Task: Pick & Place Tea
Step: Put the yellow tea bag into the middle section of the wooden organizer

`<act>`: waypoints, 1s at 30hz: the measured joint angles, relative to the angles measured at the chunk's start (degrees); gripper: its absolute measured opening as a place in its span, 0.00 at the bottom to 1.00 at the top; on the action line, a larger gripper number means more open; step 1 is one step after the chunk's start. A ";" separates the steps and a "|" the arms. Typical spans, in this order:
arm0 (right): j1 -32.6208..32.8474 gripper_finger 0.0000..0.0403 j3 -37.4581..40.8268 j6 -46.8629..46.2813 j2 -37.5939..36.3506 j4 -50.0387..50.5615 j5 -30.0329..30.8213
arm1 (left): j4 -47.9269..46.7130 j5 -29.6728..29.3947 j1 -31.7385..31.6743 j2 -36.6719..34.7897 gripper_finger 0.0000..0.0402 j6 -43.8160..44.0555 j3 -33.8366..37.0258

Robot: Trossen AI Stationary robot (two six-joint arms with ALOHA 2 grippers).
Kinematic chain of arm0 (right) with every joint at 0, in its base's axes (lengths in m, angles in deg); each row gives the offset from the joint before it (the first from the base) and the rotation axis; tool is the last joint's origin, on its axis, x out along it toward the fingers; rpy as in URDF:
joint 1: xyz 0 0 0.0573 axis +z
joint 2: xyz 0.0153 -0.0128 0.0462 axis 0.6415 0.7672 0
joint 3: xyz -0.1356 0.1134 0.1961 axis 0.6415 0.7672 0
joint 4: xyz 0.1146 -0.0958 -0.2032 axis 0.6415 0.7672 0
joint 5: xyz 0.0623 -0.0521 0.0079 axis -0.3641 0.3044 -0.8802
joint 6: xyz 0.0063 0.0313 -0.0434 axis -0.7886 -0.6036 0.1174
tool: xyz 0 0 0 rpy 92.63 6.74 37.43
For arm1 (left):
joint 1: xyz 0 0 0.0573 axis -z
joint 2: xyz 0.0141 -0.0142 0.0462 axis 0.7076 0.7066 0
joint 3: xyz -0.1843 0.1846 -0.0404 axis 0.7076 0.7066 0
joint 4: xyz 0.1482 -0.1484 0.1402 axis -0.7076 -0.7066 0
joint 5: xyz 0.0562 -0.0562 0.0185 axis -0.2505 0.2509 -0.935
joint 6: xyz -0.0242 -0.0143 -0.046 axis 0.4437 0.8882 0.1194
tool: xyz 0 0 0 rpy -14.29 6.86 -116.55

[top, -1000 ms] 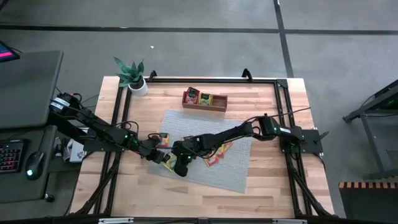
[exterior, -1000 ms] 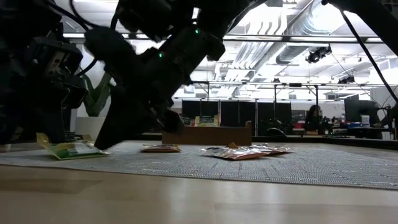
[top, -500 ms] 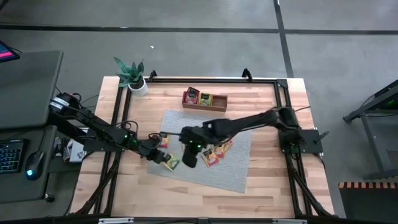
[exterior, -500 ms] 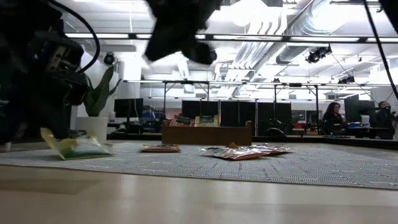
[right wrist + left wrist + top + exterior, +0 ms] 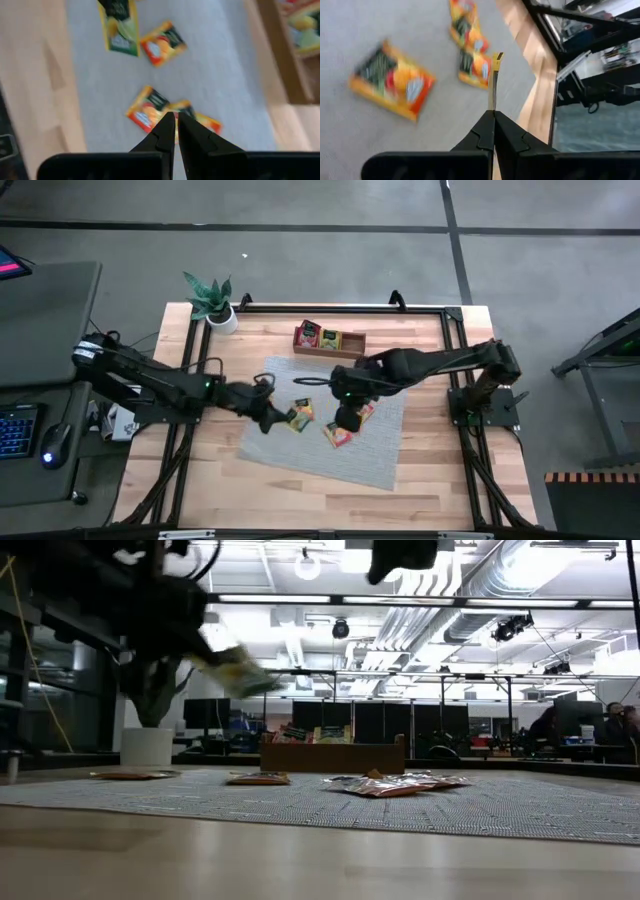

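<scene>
Grey mat covers the wooden table. Above it the left gripper is clamped on a thin yellow tea sachet, seen edge-on. Right gripper hangs closed, empty, over loose orange sachets.

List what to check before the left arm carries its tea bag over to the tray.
1. Left end effector shut on the yellow-green sachet: ok.
2. Held sachet lifted clear of the mat: ok.
3. Right end effector shut and empty: ok.
4. Right arm clear of the route to the tray: cannot tell.
5. Free room in the tray: ok.
6. Mat cleared of loose sachets: not ok.
</scene>
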 joint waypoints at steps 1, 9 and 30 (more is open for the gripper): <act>-0.02 0.04 0.00 -0.36 -0.41 1.28 0.91 | -1.99 0.52 -1.48 -0.01 0.00 -1.80 -1.78; -0.11 0.05 0.00 1.03 -1.24 7.76 2.69 | -22.65 3.99 -13.96 0.01 0.00 -19.26 -17.73; -5.90 0.02 0.00 10.94 -24.52 7.40 -1.38 | -40.13 22.13 -42.45 26.64 0.00 -58.51 -48.39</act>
